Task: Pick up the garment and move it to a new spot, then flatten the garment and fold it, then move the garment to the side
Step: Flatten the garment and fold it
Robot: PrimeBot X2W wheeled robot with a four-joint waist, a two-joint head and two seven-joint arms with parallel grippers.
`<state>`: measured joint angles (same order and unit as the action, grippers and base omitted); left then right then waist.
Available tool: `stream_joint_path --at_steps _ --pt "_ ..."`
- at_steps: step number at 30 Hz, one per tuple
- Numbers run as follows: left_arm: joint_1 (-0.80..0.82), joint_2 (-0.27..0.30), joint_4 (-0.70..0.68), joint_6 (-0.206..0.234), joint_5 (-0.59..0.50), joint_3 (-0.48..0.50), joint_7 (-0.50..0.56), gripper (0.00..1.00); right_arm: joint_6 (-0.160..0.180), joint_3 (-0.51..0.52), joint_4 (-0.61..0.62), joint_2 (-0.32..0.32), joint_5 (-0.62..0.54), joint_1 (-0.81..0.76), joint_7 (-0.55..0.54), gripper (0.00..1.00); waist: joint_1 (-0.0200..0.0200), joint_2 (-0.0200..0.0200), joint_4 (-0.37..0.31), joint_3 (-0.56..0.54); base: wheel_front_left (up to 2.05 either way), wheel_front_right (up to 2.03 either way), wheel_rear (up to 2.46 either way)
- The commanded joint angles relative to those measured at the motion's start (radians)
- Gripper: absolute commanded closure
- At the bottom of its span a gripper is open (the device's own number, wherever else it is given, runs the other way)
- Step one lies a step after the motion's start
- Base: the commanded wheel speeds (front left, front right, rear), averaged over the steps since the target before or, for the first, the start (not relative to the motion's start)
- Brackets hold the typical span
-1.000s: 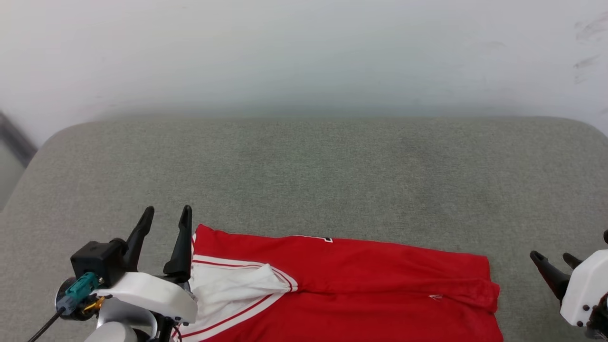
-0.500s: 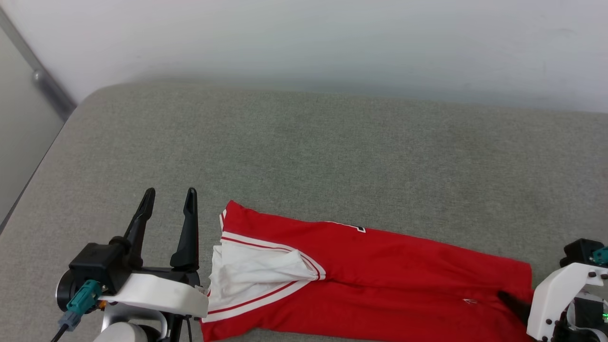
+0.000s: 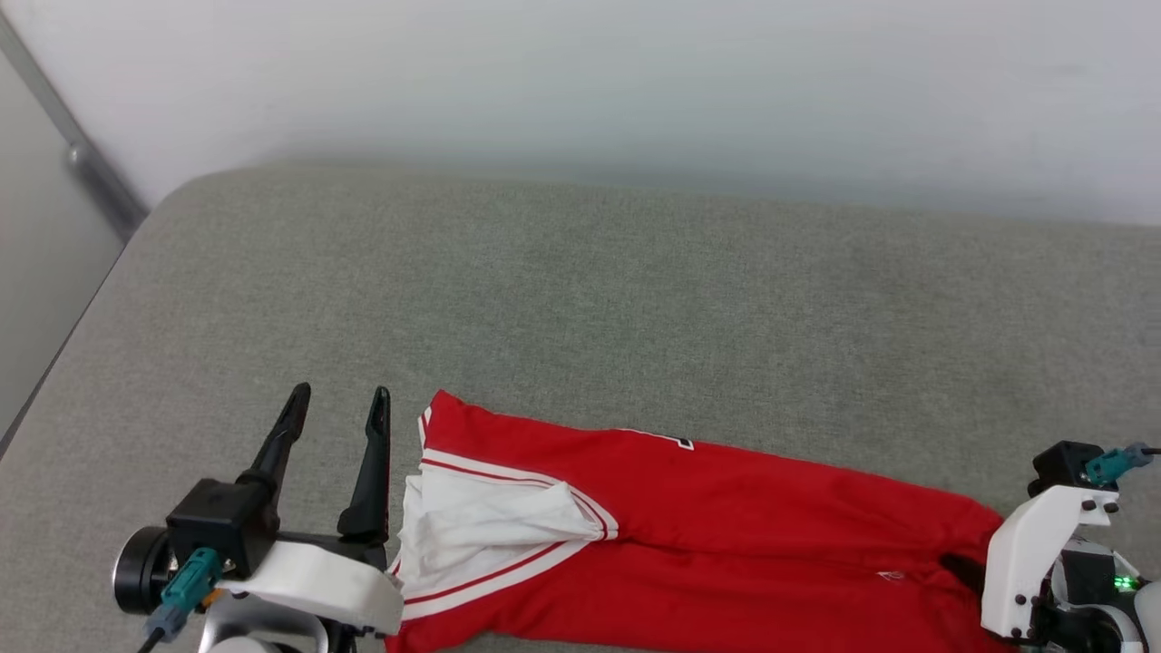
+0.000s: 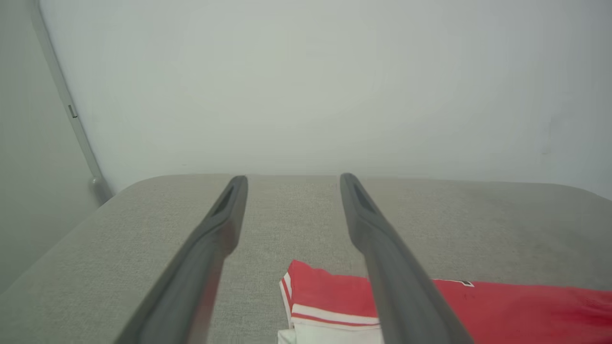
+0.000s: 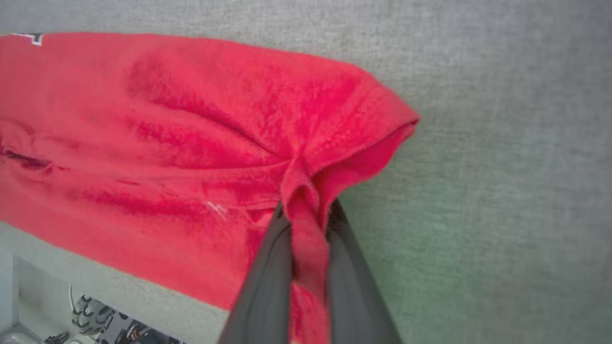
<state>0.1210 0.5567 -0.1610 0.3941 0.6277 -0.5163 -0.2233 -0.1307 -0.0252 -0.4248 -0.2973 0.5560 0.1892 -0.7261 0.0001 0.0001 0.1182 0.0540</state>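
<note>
The garment (image 3: 726,526), a red jersey T-shirt with a white sleeve and striped trim, lies folded into a long band along the near edge of the grey cushion. Its left end also shows in the left wrist view, the garment (image 4: 325,296) lying low between and right of the fingers. My left gripper (image 3: 340,399) stands open just left of the shirt's sleeve end, touching nothing. In the right wrist view my right gripper (image 5: 308,210) is shut on a pinched fold at the garment's (image 5: 191,119) right end. The right gripper (image 3: 961,571) in the head view is mostly hidden behind its white wrist.
The grey cushioned surface (image 3: 590,299) stretches far beyond the shirt, with a pale wall behind it. Its left edge (image 3: 82,317) drops off beside a grey metal bar. Robot base parts (image 5: 95,320) show below the cushion's near edge.
The head camera swung left. My right gripper came in onto the shirt's right end and shut on a fold of red fabric. The left gripper stays open beside the sleeve.
</note>
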Motion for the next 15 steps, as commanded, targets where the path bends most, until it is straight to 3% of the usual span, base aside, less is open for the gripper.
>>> stream_joint_path --at_steps 1,7,15 --pt "-0.016 0.005 0.0 0.005 -0.004 -0.002 0.002 0.0 0.0 -0.003 0.007 -0.01 0.009 0.008 0.004 1.0 -0.0001 -0.0001 -0.016 -0.021 0.0 0.0 0.0" --pt "-0.058 0.016 -0.01 0.041 0.001 0.002 0.017 0.0 0.0 0.021 0.037 -0.061 0.009 -0.008 -0.009 1.0 -0.0001 -0.0001 -0.061 -0.061 0.0 0.0 0.0" --pt "-0.074 0.022 -0.027 0.055 0.002 0.0 0.027 0.0 0.0 0.227 0.059 -0.082 -0.053 -0.02 -0.067 1.0 -0.0001 -0.0001 -0.108 -0.067 0.0 0.0 0.0"
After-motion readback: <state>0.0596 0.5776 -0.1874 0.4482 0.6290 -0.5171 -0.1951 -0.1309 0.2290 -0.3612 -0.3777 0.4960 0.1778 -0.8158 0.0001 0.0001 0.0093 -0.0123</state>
